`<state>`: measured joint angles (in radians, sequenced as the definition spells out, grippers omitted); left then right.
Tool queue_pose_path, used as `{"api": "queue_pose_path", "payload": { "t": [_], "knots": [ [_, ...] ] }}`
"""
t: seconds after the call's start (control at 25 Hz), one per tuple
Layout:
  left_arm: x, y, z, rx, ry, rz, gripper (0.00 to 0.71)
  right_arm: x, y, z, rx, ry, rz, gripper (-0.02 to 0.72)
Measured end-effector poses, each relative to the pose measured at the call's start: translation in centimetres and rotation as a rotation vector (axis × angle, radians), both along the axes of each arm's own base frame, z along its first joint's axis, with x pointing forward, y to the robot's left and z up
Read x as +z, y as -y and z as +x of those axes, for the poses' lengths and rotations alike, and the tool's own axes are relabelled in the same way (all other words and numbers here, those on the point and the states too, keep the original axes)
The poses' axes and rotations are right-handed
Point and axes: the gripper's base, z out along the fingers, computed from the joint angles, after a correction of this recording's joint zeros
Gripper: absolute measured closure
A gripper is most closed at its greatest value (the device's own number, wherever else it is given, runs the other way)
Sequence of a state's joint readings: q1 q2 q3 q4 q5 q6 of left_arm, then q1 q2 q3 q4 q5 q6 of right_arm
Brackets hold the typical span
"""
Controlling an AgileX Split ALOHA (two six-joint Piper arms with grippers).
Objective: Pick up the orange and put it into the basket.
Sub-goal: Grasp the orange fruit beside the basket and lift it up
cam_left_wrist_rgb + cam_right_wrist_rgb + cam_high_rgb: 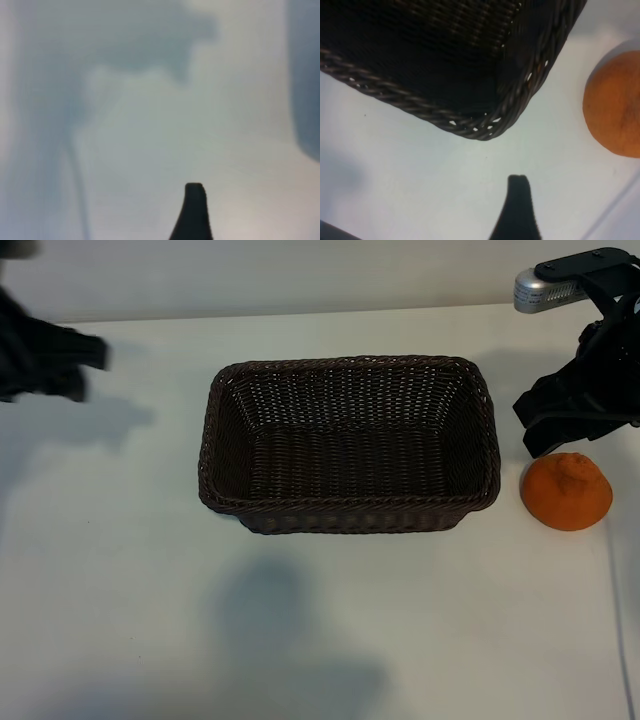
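The orange [566,491] rests on the white table just right of the basket [350,362], apart from it. The dark brown wicker basket stands mid-table with nothing inside. My right gripper [560,430] hovers just behind the orange, off the basket's right end, open and holding nothing. In the right wrist view one dark finger [520,205] shows over bare table, with the basket's corner [480,131] and the orange [615,112] beyond it. My left gripper [85,365] hangs at the far left, well away from the basket. In its wrist view, one finger [194,210] shows over bare table; it is open.
A silver-grey device [545,288] sits on the right arm at the top right corner. A thin grey line on the table runs close past the orange. White tabletop stretches in front of the basket and to its left.
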<state>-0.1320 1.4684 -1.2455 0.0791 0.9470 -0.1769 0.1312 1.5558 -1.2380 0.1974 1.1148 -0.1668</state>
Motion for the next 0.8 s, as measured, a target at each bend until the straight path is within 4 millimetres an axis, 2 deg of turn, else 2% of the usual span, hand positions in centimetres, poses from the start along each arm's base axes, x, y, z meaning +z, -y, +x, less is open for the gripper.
{"api": "queue_pose_path", "payload": {
  "t": [0.16,0.28,0.52,0.64,0.8],
  "knots": [
    [1.5,-4.2,-1.4,0.078,0.006,0.018,0.113,0.0,0.0,0.0,0.000,0.000,0.000,0.144],
    [2.5,-5.8,-2.6,0.090,0.013,-0.004,0.114,0.0,0.0,0.0,0.000,0.000,0.000,0.144],
    [4.6,-5.7,-4.8,0.056,0.075,-0.042,0.114,0.0,0.0,0.0,0.001,0.000,0.000,0.144],
    [6.4,-5.4,-6.8,0.049,0.137,-0.035,0.114,0.0,0.0,0.0,0.001,0.000,0.000,0.144],
    [9.1,-4.9,-10.8,0.026,0.243,-0.015,0.115,0.0,0.0,0.0,0.001,-0.001,0.000,0.144]
  ]
}}
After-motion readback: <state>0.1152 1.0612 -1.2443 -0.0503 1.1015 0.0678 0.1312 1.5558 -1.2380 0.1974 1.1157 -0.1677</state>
